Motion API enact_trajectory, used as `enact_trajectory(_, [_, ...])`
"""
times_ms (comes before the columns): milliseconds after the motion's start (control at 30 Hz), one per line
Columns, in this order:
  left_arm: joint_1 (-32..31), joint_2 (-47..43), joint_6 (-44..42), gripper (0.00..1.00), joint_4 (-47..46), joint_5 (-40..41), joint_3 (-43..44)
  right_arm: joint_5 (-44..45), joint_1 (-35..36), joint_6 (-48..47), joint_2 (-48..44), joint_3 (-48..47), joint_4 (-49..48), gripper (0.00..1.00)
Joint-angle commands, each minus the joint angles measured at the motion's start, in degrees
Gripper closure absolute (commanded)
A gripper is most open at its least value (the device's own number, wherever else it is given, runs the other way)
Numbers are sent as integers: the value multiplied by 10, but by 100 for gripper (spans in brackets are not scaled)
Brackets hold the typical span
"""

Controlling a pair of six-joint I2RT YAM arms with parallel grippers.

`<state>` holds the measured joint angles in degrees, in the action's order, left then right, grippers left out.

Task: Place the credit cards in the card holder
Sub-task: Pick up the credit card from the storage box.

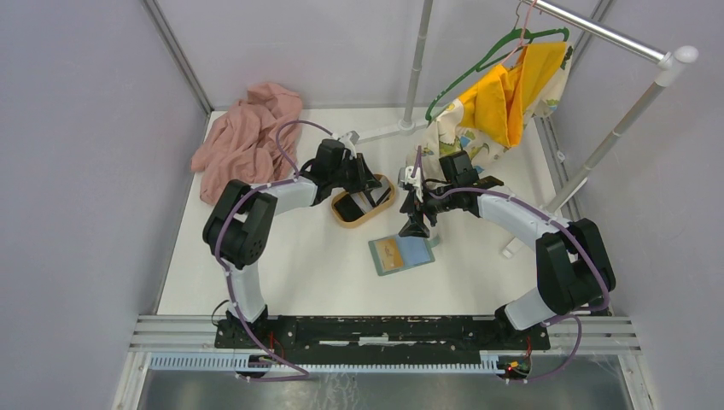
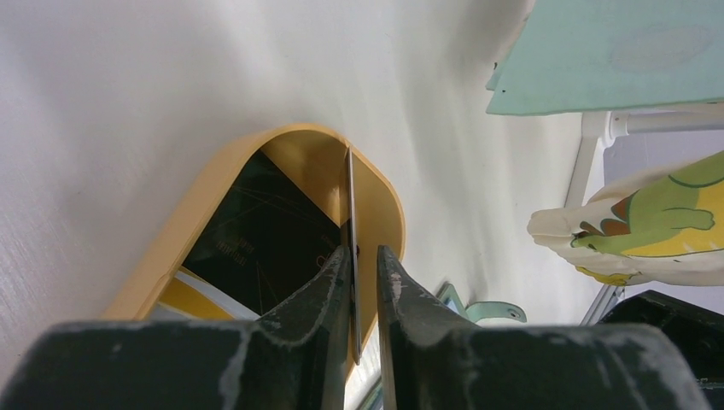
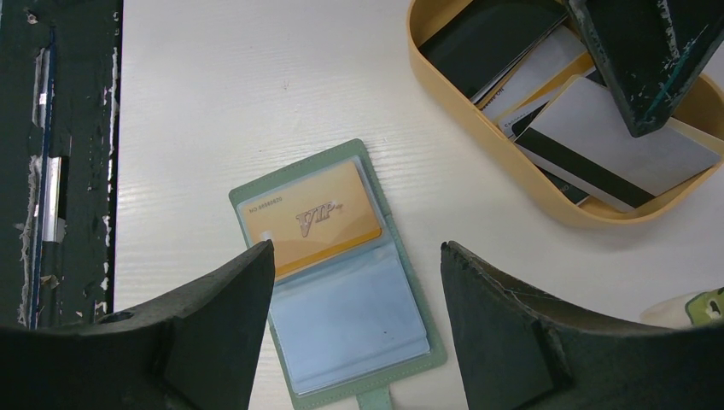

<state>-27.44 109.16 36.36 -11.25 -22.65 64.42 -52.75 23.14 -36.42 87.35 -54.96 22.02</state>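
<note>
- Step in hand: card pick-up. Left gripper fingers are slightly parted astride an on-edge card in the tray, with a gap on one side.
- Right gripper is wide open and empty. The holder lies open below its fingers.
- Next, you close left, lift, and slot the card into the holder.

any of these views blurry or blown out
left wrist: the left fingers are close and soft, and the table is an even pale grey at upper left; right wrist: sharp on the card holder, the gold card has readable lettering, the dark right fingers are slightly soft; top external: even light, soft shadows, no strong glare
</note>
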Motion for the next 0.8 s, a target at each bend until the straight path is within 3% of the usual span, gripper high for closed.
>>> enact_trajectory(0, [3, 17, -1, 75, -4, -17, 20, -17, -2, -10, 0, -22, 3, 23])
enact_trajectory(400, [-10, 76, -14, 73, 46, -27, 69, -18, -3, -12, 1, -24, 6, 23])
enact_trajectory(467, [-14, 80, -15, 76, 50, -27, 76, -19, -3, -12, 1, -23, 7, 23])
enact_trajectory(600, [-13, 78, -12, 98, 48, -32, 76, -19, -4, -12, 0, -23, 7, 23])
enact_trajectory(767, [2, 23, 16, 98, -7, -30, 20, -22, -5, -12, -1, -23, 7, 23])
